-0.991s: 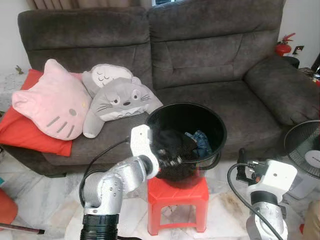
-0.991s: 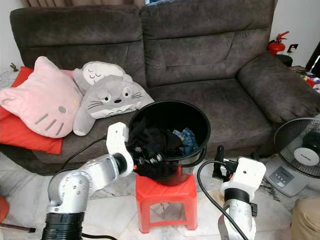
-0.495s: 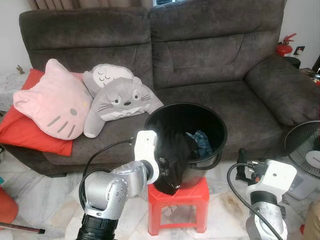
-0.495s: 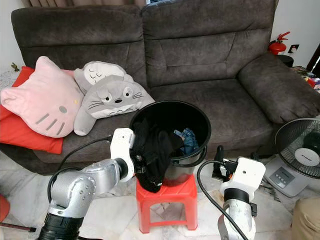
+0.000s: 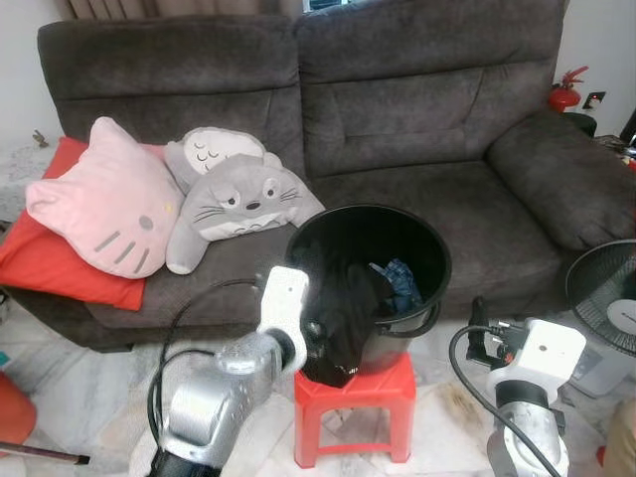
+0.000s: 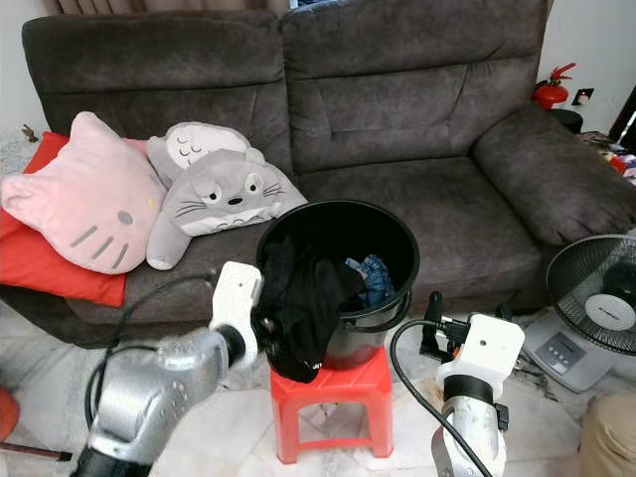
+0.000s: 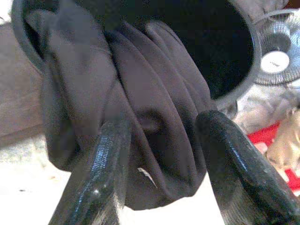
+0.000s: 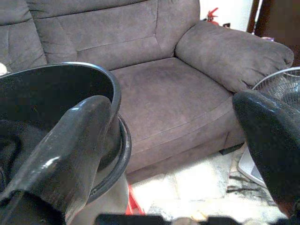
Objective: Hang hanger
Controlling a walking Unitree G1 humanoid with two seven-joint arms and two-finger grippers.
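A black garment [image 5: 343, 318] hangs over the near rim of a black bucket [image 5: 437, 260] that stands on a red stool [image 5: 353, 393]. My left gripper [image 7: 161, 126] is open right in front of the draped garment, its fingers [image 7: 101, 173] spread to either side of the hanging folds. A blue cloth [image 5: 397, 278] lies inside the bucket. My right gripper [image 8: 171, 105] is open, low at the right of the stool, pointing towards the bucket and the sofa. I see no hanger in any frame.
A dark grey sofa [image 5: 417, 109] stands behind the bucket, with a pink cat cushion [image 5: 104, 204], a grey plush [image 5: 238, 199] and a red cushion [image 5: 40, 258] at its left. A fan [image 5: 606, 298] stands at the right. A fire extinguisher [image 5: 564, 91] sits beyond the armrest.
My left gripper pulled the black garment up out of the bucket and over the near rim. It now stands open, and the left arm has sunk lower. The right arm has not moved.
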